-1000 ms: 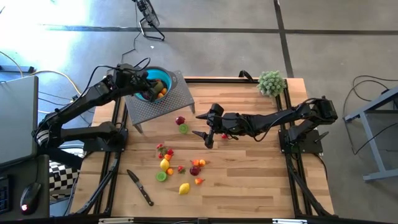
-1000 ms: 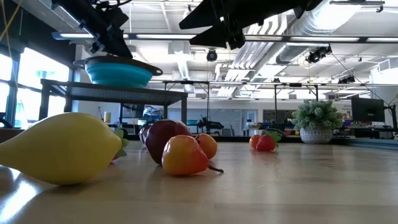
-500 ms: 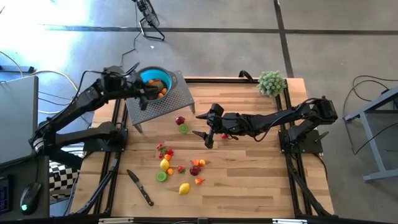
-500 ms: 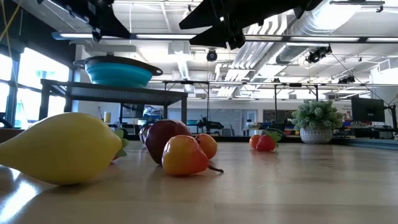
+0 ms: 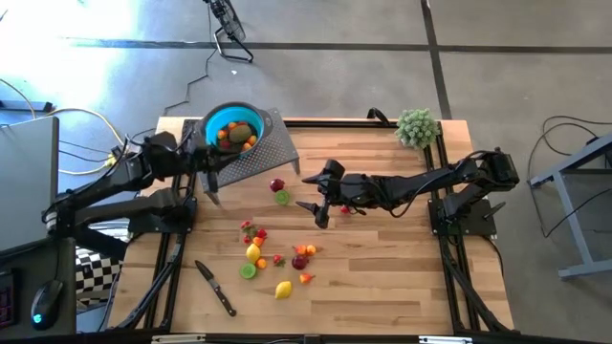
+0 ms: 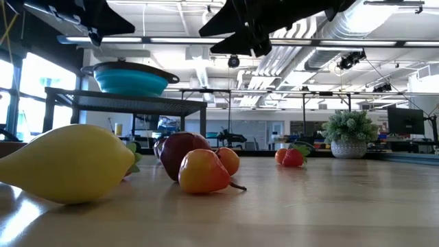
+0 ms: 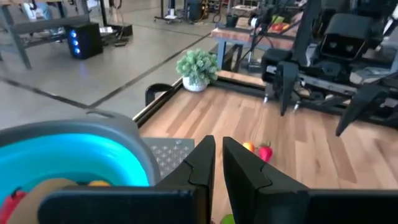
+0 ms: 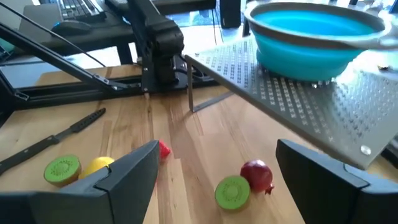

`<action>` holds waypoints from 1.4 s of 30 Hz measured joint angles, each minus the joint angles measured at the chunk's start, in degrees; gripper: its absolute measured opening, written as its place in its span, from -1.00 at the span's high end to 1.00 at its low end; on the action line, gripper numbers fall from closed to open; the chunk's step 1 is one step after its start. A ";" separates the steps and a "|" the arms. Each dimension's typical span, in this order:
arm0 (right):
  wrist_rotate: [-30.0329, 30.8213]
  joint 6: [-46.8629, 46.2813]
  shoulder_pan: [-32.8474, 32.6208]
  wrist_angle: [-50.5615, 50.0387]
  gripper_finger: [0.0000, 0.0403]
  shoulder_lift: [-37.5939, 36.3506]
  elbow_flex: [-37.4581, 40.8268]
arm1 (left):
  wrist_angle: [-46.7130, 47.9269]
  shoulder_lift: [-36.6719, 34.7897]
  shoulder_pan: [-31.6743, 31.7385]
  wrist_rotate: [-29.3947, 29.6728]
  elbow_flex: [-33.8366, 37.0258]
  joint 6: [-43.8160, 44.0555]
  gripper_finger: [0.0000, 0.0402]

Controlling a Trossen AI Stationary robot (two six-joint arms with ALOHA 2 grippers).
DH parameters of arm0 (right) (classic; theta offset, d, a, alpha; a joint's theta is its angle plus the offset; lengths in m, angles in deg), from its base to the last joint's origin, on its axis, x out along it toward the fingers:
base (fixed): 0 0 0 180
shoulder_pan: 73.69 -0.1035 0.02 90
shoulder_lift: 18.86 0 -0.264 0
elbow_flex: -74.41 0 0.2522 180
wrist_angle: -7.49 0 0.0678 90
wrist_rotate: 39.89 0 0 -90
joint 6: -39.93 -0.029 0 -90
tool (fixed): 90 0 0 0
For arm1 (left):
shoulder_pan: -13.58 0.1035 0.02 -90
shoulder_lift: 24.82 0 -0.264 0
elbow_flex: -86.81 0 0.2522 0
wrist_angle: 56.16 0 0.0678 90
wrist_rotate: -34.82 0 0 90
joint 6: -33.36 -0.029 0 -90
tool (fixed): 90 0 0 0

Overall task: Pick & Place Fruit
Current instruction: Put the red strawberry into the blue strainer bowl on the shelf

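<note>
Fruit (image 5: pixel 275 260) scattered loose on worktop (image 5: pixel 382 277), most well apart from teal bowl (image 5: pixel 232 128); several more pieces inside bowl. Bowl sits on perforated metal stand (image 5: pixel 251 158) at worktop corner. Maroon fruit (image 5: pixel 277 184) and lime half (image 5: pixel 283 198) just beside stand. Black-handled knife (image 5: pixel 216 289) beyond main cluster. Plant ball (image 5: pixel 417 126) at opposite corner. Left pincer (image 5: pixel 212 157) closed, empty, beside bowl. Right pincer (image 5: pixel 314 194) open, empty, above worktop near lime half.

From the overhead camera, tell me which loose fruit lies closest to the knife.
The lime green slice, just beside the knife's blade end. The yellow lemon and the rest of the scattered fruit lie farther off.
</note>
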 joint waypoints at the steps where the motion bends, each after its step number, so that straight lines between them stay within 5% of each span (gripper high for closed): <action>1: 0.00 -0.73 0.00 -0.72 -0.56 0.00 0.00 | 0.03 0.02 -1.45 1.57 0.32 0.00 0.86; 10: -0.06 -6.32 0.00 -7.45 -0.56 0.00 0.00 | -1.35 4.72 -13.39 13.20 0.87 -0.86 0.86; 23: -0.12 -11.23 -0.48 -27.79 -0.56 -8.45 0.00 | -4.69 6.61 -24.93 15.90 0.87 -7.23 0.86; 34: -3.57 -20.04 -1.25 -54.94 -0.55 -9.03 0.00 | -5.49 6.63 -27.49 17.15 0.87 -7.37 0.86; 42: -3.43 -15.56 -1.62 -59.17 -0.29 -8.87 0.00 | -5.33 6.66 -27.49 17.15 0.87 -7.40 0.86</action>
